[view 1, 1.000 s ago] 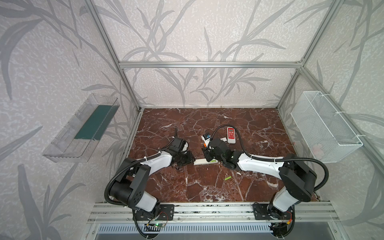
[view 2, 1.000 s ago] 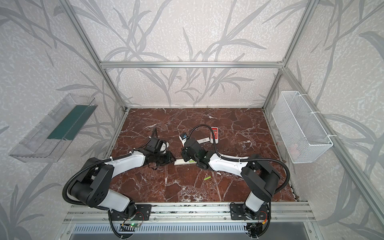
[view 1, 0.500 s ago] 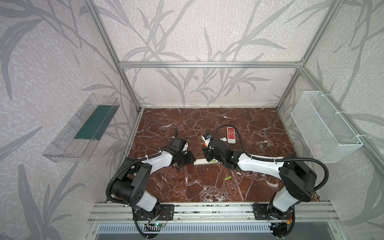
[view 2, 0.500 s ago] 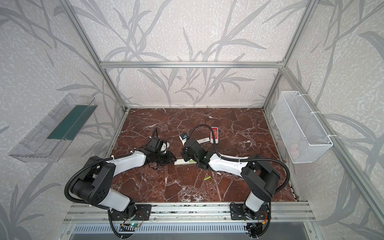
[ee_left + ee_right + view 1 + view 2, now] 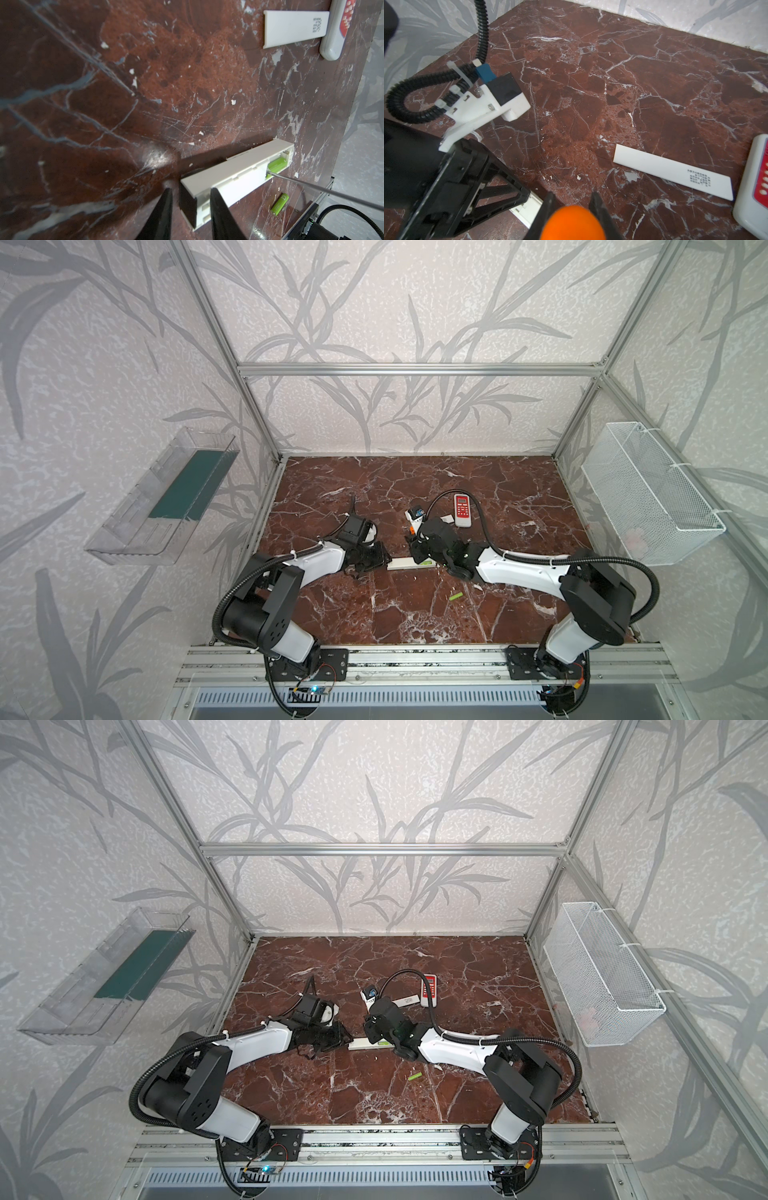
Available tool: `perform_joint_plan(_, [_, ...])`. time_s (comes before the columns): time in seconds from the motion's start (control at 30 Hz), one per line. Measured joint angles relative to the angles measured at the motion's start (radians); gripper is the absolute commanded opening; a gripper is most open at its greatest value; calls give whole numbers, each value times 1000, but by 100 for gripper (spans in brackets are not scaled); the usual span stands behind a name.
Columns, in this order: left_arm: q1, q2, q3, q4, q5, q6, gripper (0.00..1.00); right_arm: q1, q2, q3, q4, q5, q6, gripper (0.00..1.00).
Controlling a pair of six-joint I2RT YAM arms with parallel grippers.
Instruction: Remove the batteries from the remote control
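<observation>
One loose battery point(image 5: 280, 204), left gripper point(image 5: 190, 192) clamping remote point(image 5: 239, 168)

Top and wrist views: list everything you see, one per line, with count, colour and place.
table: one, red-brown marble, under everything
white remote: one, white, mid-table, open
loose battery: one, lime green, on the table, nearer the arms' bases
battery in the remote: at least one, lime green, open compartment
red remote: one, red-faced, further back
cover: one, white, beside the red remote
screwdriver: one, orange handle, in the right gripper
clear bin: one, green-bottomed, left wall
wire basket: one, white, right wall
left gripper: black, closed on the white remote
right gripper: black, closed on the screwdriver
</observation>
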Motion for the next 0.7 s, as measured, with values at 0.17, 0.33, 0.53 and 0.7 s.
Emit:
perform_joint_plan(0.17, [0, 0, -7, 12, 3, -16, 31, 2, -2, -3, 2, 6, 7, 0])
perform_joint_plan(0.33, [1, -2, -24, 44, 17, -39, 30, 6, -2, -3, 2, 18, 12, 0])
perform_joint_plan(0.53, [0, -4, -41, 79, 27, -71, 28, 12, -2, -4, 2, 35, 26, 0])
perform_joint_plan(0.7, [-4, -5, -52, 103, 32, -95, 28, 15, -2, -4, 2, 46, 34, 0])
